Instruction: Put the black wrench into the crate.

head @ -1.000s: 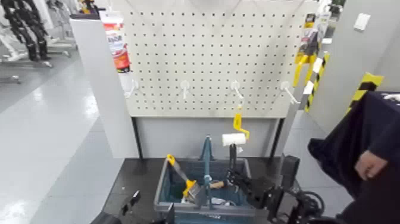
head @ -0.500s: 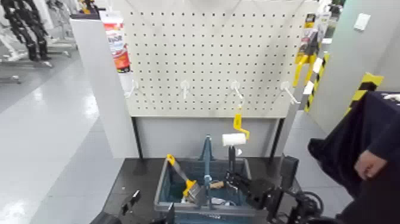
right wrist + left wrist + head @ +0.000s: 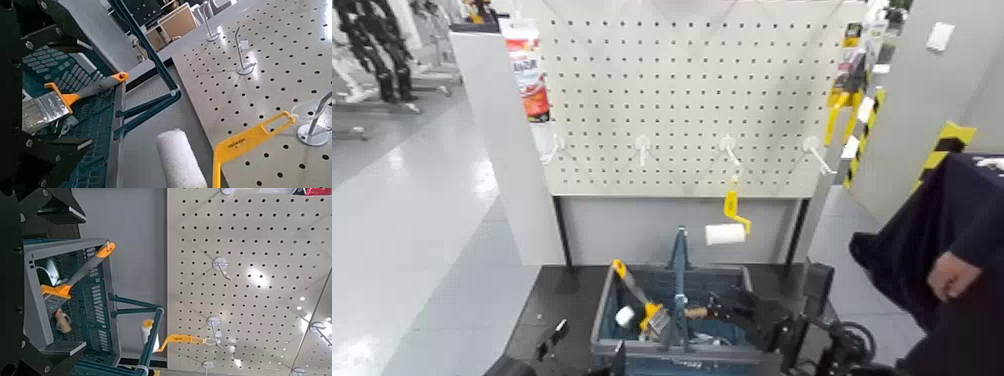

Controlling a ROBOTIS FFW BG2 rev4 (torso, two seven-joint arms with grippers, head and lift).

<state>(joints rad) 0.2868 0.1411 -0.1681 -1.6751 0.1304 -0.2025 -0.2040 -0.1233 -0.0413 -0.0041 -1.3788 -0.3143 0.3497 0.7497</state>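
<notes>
The blue-grey crate point(image 3: 670, 349) stands on the dark base under the pegboard, its upright blue bar handle point(image 3: 679, 262) across the middle. My right gripper point(image 3: 737, 303) hangs over the crate's right half, its fingers spread with nothing between them. I cannot make out the black wrench in any view; it no longer stands above the crate. The right wrist view shows the crate's mesh floor point(image 3: 74, 70) and the bar handle point(image 3: 149, 55). My left gripper point(image 3: 558, 337) is parked low, left of the crate, and is open; its wrist view looks at the crate point(image 3: 63, 305).
A yellow-handled brush point(image 3: 635, 293) leans in the crate's left half. A yellow-handled paint roller point(image 3: 725, 233) hangs from the white pegboard point(image 3: 682, 100) just above the crate. A person in dark clothes point(image 3: 952, 260) stands at the right. A white panel point(image 3: 507, 160) stands at the left.
The upright wrench held by my right gripper above the crate's right half has dropped out of sight. The gripper has opened and sunk slightly. A small white thing now shows in the left half.
</notes>
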